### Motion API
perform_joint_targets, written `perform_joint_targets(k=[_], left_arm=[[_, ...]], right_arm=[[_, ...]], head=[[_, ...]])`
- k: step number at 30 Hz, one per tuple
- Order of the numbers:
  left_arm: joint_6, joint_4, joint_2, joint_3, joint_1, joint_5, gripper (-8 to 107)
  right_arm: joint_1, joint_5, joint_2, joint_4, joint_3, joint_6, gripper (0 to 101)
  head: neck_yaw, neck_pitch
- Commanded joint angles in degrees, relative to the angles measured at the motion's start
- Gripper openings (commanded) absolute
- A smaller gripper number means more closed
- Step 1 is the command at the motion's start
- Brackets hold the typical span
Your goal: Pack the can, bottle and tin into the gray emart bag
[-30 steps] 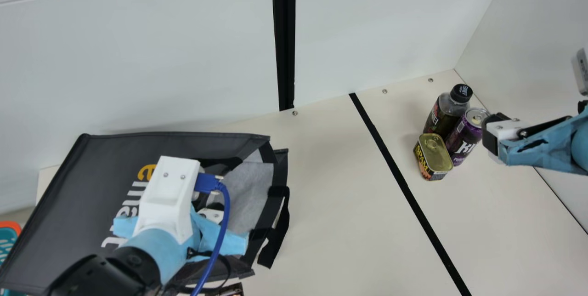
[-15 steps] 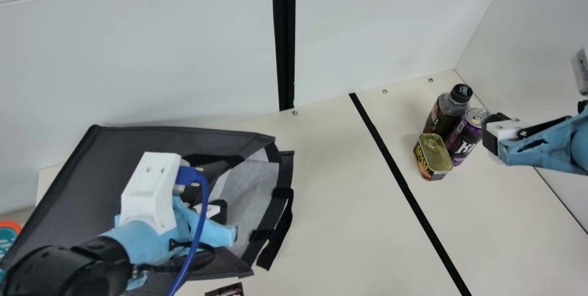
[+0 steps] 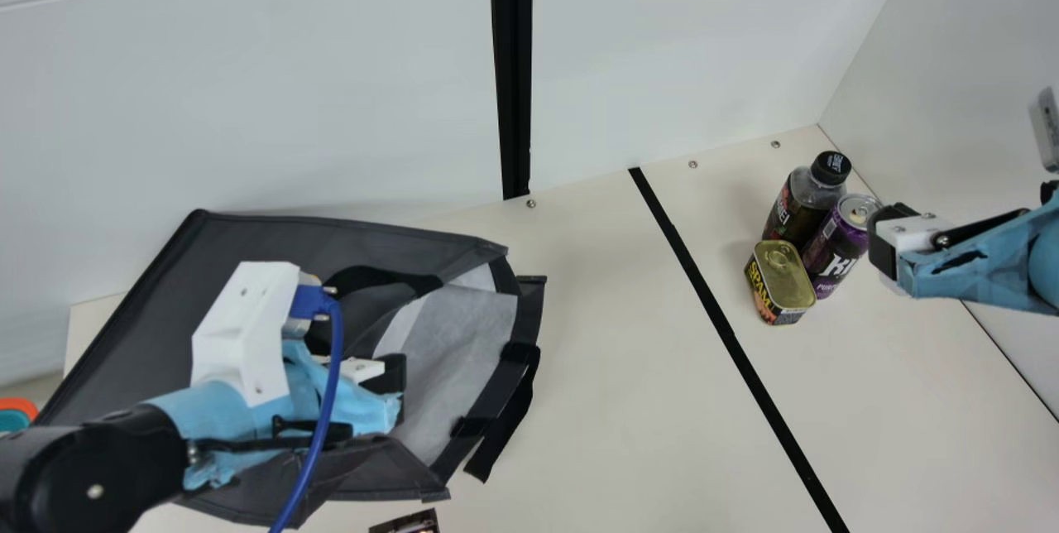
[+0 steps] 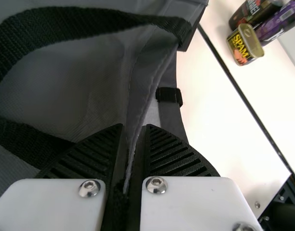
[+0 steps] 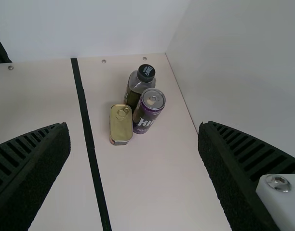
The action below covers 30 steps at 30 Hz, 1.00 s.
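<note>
In the main view my left gripper point(image 3: 397, 388) is at the mouth of the gray emart bag point(image 3: 331, 231), which lies on its side with its opening to the right. The left wrist view has my left gripper point(image 4: 133, 139) pinching the bag's edge fabric point(image 4: 145, 91). My right gripper point(image 3: 884, 243) hangs near the right wall; in its wrist view, the right gripper point(image 5: 133, 139) stands open with nothing between its fingers. Standing close together on the table are the black-capped bottle point(image 3: 798, 206), the purple can point(image 3: 837, 247) and the tin point(image 3: 779, 280).
A black tape line point(image 3: 728, 334) crosses the table between bag and groceries. White walls point(image 3: 331, 86) rise behind and at the right. A small dark item point(image 3: 409, 523) lies at the front edge, and an orange-rimmed teal object point(image 3: 15, 415) is at the far left.
My left gripper has moved left and slightly toward the back, and the bag's mouth has spread, with its upper left corner shifting right. The right arm and the groceries have kept still.
</note>
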<state>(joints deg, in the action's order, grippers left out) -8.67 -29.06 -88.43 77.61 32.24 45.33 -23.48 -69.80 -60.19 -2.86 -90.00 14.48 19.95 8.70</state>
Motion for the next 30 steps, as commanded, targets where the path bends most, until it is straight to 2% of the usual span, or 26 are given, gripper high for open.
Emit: perform_joint_targets(k=[1,12,30], left_arm=[[-2.36,-2.94,-0.07,0.01,-1.08,0.7,10],[-8.11,-8.84,-0.44,-0.55,-5.09,2.8,10],[-9.78,-10.0,-0.4,-1.05,-6.68,3.4,10]], right_arm=[[0.0,0.0,0.0,0.0,0.0,0.0,91],[0.0,0.0,0.0,0.0,0.0,0.0,91],[0.0,0.0,0.0,0.0,0.0,0.0,91]], head=[[0.05,1.3],[0.05,1.3],[0.05,1.3]])
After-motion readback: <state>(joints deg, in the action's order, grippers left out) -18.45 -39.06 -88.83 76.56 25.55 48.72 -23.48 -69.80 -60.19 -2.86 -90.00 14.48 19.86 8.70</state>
